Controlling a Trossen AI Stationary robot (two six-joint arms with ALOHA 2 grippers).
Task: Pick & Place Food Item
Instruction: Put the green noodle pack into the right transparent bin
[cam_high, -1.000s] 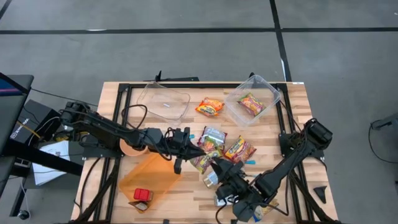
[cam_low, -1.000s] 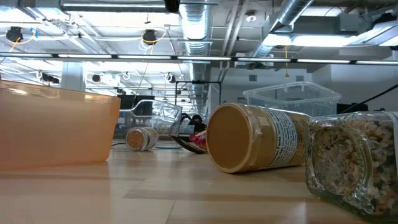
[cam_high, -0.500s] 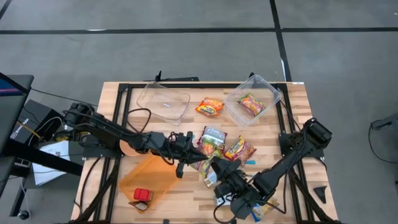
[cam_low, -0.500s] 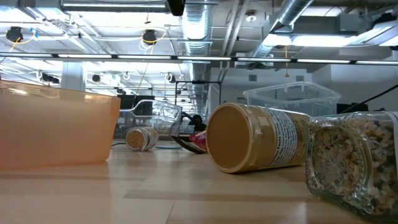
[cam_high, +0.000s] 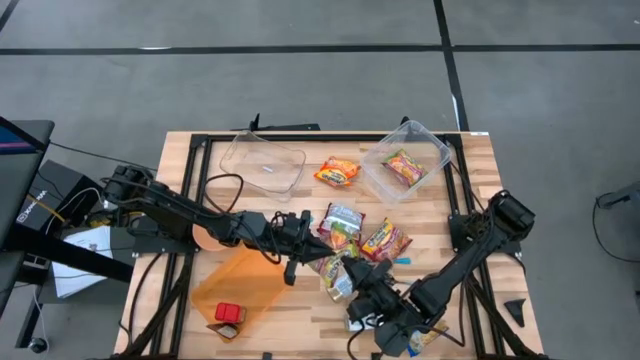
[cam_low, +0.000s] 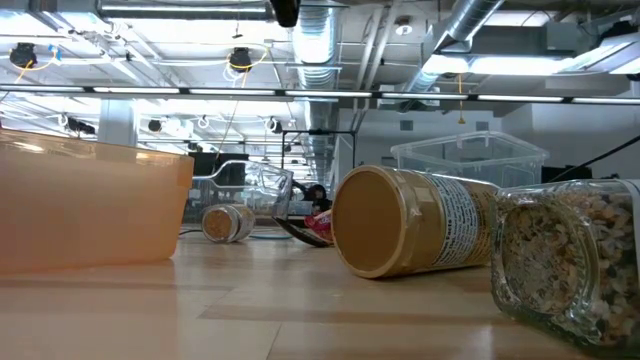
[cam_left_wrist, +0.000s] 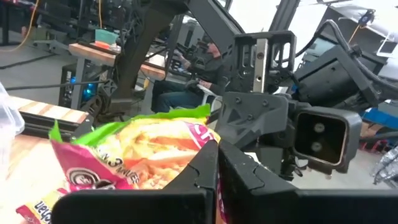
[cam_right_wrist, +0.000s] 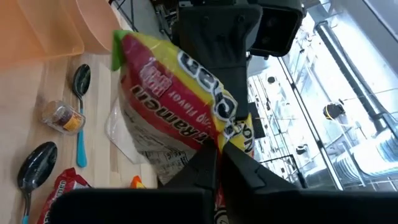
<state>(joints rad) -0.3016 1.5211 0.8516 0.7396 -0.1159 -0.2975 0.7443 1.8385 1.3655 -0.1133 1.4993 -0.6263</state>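
High view: both grippers meet mid-table on one ramen packet (cam_high: 333, 266) — left gripper (cam_high: 318, 258) and right gripper (cam_high: 350, 270) each pinched tight on it. More packets (cam_high: 385, 240) crowd just behind; an orange bin (cam_high: 238, 285) sits beside. Spoons (cam_right_wrist: 81, 79) lie nearby — contact points stay hidden under the arms.
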